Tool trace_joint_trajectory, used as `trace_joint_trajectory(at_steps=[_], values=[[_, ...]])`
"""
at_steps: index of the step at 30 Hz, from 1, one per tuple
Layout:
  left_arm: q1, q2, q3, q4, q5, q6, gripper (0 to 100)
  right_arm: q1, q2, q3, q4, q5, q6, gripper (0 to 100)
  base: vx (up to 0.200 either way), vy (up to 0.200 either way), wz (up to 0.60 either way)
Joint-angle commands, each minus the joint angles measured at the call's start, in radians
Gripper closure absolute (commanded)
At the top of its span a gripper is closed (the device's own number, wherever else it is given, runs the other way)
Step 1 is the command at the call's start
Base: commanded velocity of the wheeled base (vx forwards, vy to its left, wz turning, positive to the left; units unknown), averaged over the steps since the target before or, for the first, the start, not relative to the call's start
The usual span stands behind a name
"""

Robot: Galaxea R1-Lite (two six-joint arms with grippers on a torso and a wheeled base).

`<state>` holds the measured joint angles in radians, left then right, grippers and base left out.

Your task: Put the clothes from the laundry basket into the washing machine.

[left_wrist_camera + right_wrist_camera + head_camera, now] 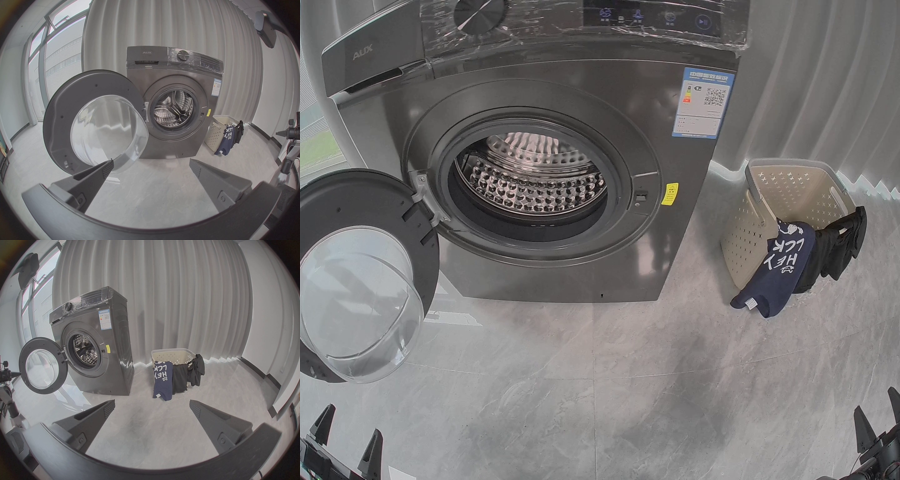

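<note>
Starting at the left, the left hand (352,425) sits low above the floor (612,387), its fingers spread with nothing between them. It is near the open door (362,194), which swings out to the left of the washing machine (550,281). The drum (531,175) looks bare, so no garment has gone in yet. The step in hand is probably the first pick from the basket.

Further right, the laundry basket (794,190) stands on the floor beside the machine. A navy T-shirt (781,269) hangs over its front rim and reaches down to about the floor. A black garment (837,247) drapes over the rim just beside it. At the far right, the right hand (151,402) is likewise spread and empty, well apart from the basket.

The right hand is the nearer one, so it should probably make the pick. Aim for the bunched cloth at the rim, not the loose hem, so the whole shirt lifts instead of sliding out. The two garments touch, so pinching one alone avoids dragging the other onto the floor. On the way across, keep the cloth clear of the door's edge and push it well past the drum's lip.
</note>
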<state>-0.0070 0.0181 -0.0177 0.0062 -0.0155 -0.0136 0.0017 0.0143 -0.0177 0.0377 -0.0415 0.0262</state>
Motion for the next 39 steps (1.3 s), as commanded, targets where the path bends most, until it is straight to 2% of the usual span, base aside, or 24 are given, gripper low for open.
trace_joint_trajectory(at_steps=[1,39], values=[[0.001,-0.018,0.018,0.000,0.000,0.000,0,0.000,-0.014,0.002,-0.001,0.000,0.000,0,0.000,-0.200,0.00],[-0.001,-0.018,0.018,-0.002,0.000,0.000,0,0.000,-0.014,0.002,-0.001,0.000,0.000,0,0.000,-0.200,0.00]])
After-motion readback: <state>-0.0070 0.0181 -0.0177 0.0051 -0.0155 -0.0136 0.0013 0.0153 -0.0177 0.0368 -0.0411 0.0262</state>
